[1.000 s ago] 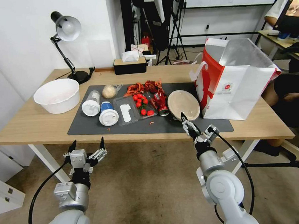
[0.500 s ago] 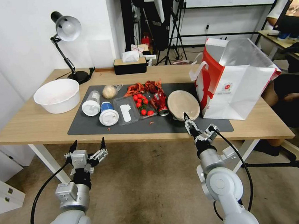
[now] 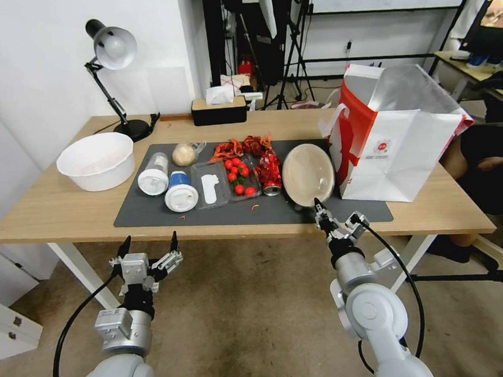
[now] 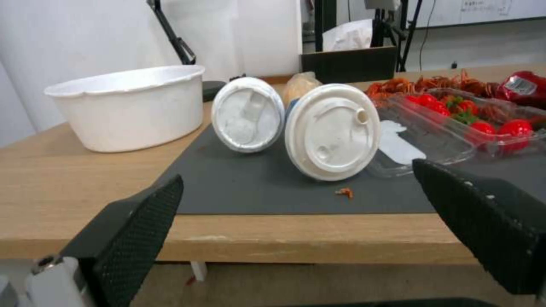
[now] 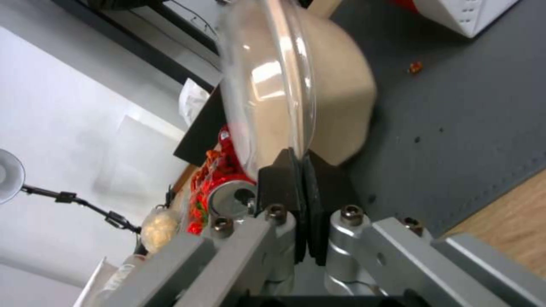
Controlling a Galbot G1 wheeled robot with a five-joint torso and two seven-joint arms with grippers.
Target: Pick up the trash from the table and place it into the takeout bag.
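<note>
Your table [image 3: 56, 213] carries a dark grey mat [image 3: 152, 216] across the middle. Far right: takeout bag [image 3: 401, 152] stands upright, mouth open, foil lining showing; can't tell what's inside. Far left, off the mat: big white bowl [image 3: 95, 160], inside looks bare.

On the mat, right end, just left of the bag: beige bowl [image 3: 308, 173] w/ clear lid, tipped up on edge, near rim pinched by your right gripper [image 3: 319, 206], clamped tight on it. Right wrist view shows both pads closed on the rim of the bowl [image 5: 318, 89].

Mid mat: clear tray [image 3: 228, 181] w/ cherry tomatoes [image 3: 238, 175] in one compartment, a white piece in the other. Crushed red can [image 3: 269, 173] lies between tray and bowl. Blue cup [image 3: 180, 193] and clear cup [image 3: 152, 174] lie on their sides, lids on, left of the tray. Wrapped beige lump [image 3: 184, 154] sits behind them.

Left gripper [image 3: 148, 247] hangs spread wide, holding nothing, below the near table edge.
</note>
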